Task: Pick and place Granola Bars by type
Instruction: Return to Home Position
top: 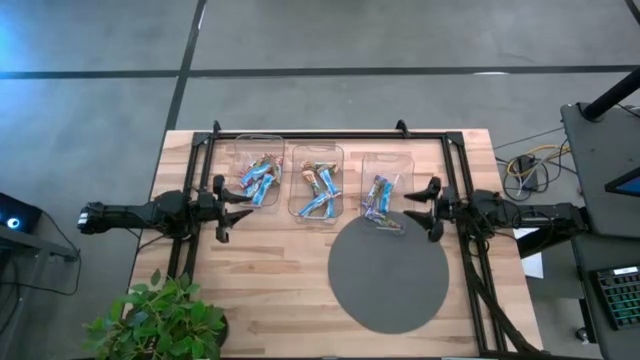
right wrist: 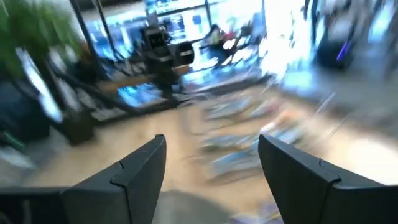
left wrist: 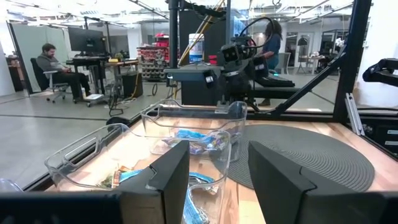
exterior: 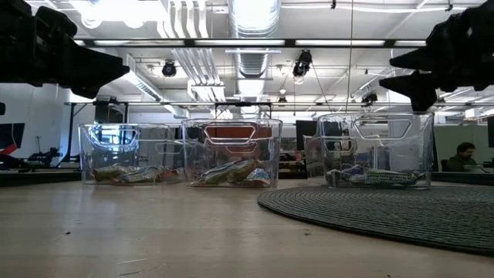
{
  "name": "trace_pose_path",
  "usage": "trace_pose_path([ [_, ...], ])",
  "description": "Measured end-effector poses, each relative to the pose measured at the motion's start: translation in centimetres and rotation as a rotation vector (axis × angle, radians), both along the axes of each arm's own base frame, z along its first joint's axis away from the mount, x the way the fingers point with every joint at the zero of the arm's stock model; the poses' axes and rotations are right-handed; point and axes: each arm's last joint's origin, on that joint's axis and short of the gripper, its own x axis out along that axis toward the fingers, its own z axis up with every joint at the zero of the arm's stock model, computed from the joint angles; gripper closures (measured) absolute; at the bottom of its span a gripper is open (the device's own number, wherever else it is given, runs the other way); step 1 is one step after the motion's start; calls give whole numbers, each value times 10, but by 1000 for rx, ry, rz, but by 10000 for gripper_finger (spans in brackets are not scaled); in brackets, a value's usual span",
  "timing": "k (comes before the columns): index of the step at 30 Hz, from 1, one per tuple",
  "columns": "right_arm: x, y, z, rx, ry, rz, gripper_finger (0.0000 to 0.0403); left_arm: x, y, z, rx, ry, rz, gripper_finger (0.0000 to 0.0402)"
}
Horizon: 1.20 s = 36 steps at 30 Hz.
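Observation:
Three clear bins stand in a row at the table's far side: the left bin [top: 259, 175], the middle bin [top: 317, 182] and the right bin [top: 384, 190]. Each holds several granola bars: blue and tan in the left bin [top: 258, 181], tan and light blue in the middle bin [top: 320, 190], purple-blue in the right bin [top: 379, 197]. My left gripper [top: 244, 206] is open and empty, raised left of the left bin. My right gripper [top: 412, 208] is open and empty, raised right of the right bin.
A round dark grey mat [top: 389, 270] lies on the table's near right part, its far edge beside the right bin. A potted green plant [top: 160, 318] stands at the near left corner. Black rails [top: 330, 133] frame the table. People sit in the room behind.

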Motion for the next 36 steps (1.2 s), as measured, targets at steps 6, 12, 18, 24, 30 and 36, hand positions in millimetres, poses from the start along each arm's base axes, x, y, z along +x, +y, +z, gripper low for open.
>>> trace_pose_path([
  [6,-1,0,1,-477,53,-18,158,0,0,0,0,0,-3,255],
  [12,0,0,1,-522,66,-18,158,0,0,0,0,0,-3,255],
  [18,0,0,1,-464,58,-20,158,0,0,0,0,0,-3,255],
  [24,-2,1,3,-447,24,-14,158,0,0,0,0,-1,-3,255],
  [30,-2,5,4,-444,5,24,158,0,0,0,1,2,-2,255],
  [36,-3,5,3,-445,9,31,158,0,0,0,0,4,1,255],
])
